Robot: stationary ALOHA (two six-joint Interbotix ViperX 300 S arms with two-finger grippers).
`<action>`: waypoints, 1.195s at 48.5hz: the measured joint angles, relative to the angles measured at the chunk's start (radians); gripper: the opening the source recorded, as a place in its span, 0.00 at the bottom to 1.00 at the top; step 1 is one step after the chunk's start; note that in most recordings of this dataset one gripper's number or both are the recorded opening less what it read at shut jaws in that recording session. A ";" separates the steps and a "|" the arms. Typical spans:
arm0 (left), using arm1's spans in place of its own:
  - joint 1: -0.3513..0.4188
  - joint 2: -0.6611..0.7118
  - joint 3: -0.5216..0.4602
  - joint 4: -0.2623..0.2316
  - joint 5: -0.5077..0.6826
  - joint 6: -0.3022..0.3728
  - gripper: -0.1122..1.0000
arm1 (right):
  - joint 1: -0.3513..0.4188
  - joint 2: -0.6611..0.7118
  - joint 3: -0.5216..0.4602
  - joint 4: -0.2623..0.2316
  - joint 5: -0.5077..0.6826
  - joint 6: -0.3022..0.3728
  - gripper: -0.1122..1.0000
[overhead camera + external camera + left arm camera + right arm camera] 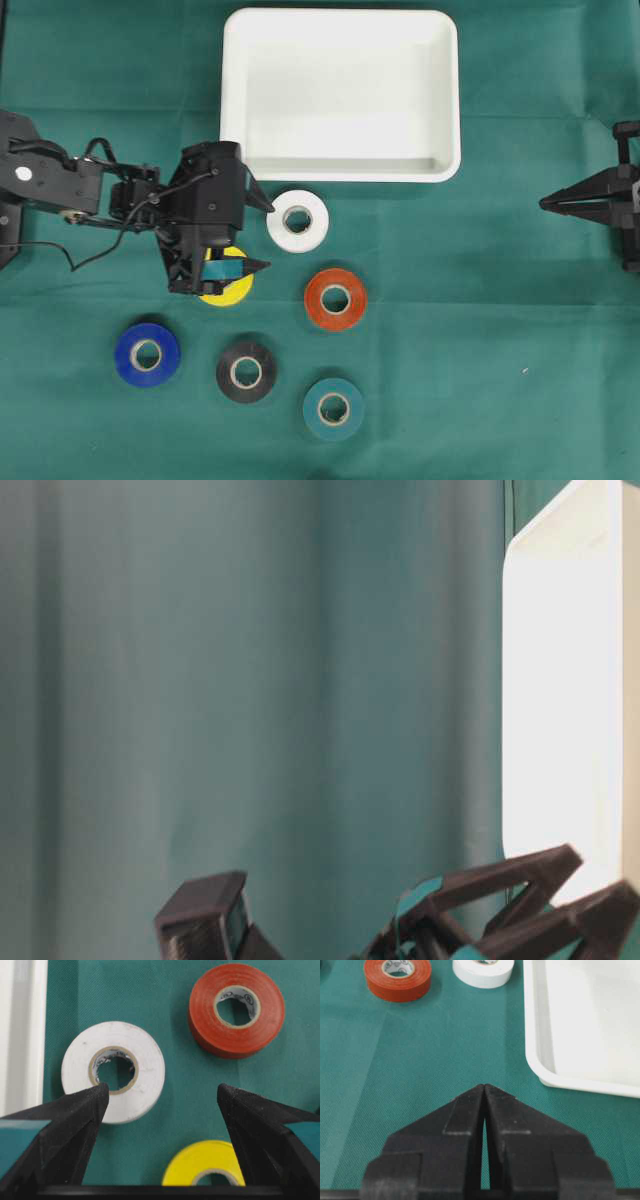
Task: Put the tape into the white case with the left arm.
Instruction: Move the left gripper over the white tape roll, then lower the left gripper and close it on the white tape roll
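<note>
Several tape rolls lie flat on the green cloth: white (298, 221), orange-red (335, 298), yellow (228, 290), blue (147, 354), black (246, 371) and teal (333, 408). The white case (340, 100) sits at the back with nothing in it. My left gripper (270, 237) is open and holds nothing. It hangs between the white roll (145, 1060) and the yellow roll (195, 1167), which its body partly hides from overhead. In the left wrist view one fingertip overlaps the white roll's edge. The orange-red roll (205, 1020) lies farther ahead. My right gripper (545, 203) is shut and empty at the far right.
The case's rim (30, 1035) runs along the left edge of the left wrist view, close to the white roll. In the right wrist view the case's corner (540, 1035) lies ahead to the right of the shut right gripper (484, 1086). The table-level view shows only teal-banded fingers (520, 870) and the case (560, 680).
</note>
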 measured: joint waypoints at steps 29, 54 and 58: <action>0.025 0.183 -0.078 0.000 0.000 0.014 1.00 | 0.002 0.000 0.002 0.000 0.000 0.000 0.02; 0.034 0.261 -0.114 0.002 -0.012 0.014 1.00 | 0.000 0.000 0.003 0.000 0.000 0.000 0.02; 0.040 0.270 -0.117 0.002 -0.015 0.014 1.00 | 0.000 0.000 0.003 0.000 0.000 0.000 0.02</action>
